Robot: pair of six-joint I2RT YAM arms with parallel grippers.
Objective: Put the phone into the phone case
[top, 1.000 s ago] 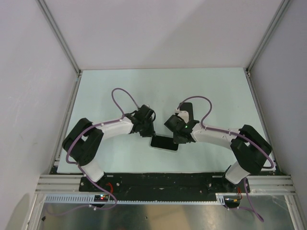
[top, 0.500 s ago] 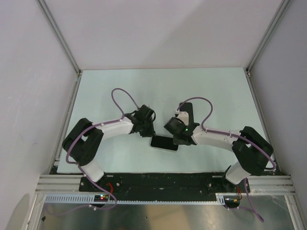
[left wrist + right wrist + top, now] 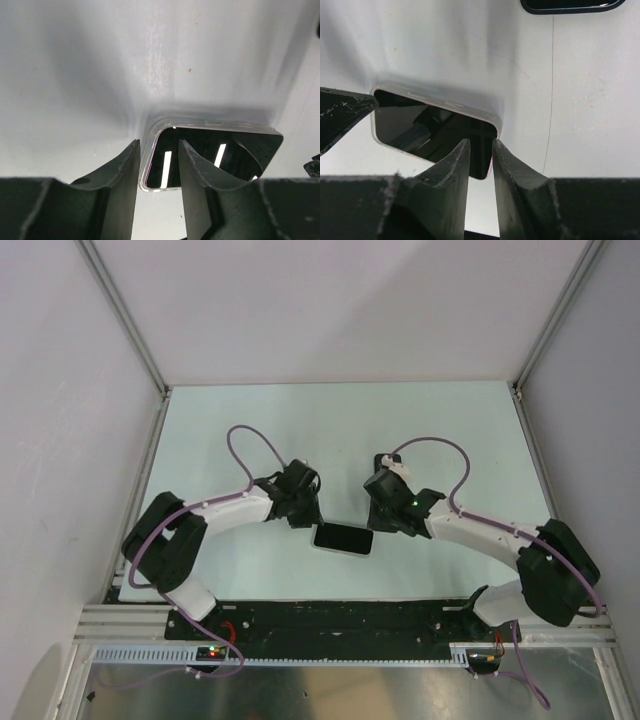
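The left claw (image 3: 159, 146) has its fingers a narrow gap apart, with the corner rim of the case (image 3: 146, 162) between them; I cannot tell whether they pinch it. The right claw (image 3: 480, 145) is barely parted and holds nothing. It sits just right of the phone (image 3: 343, 538), which lies screen up inside the case on the table (image 3: 330, 430), at lower centre of the top view.

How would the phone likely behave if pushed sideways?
Lying flat on the table, the phone probably slides rather than tips. Its glossy face mirrors lights, so a grip may slip. It looks thin and rigid.
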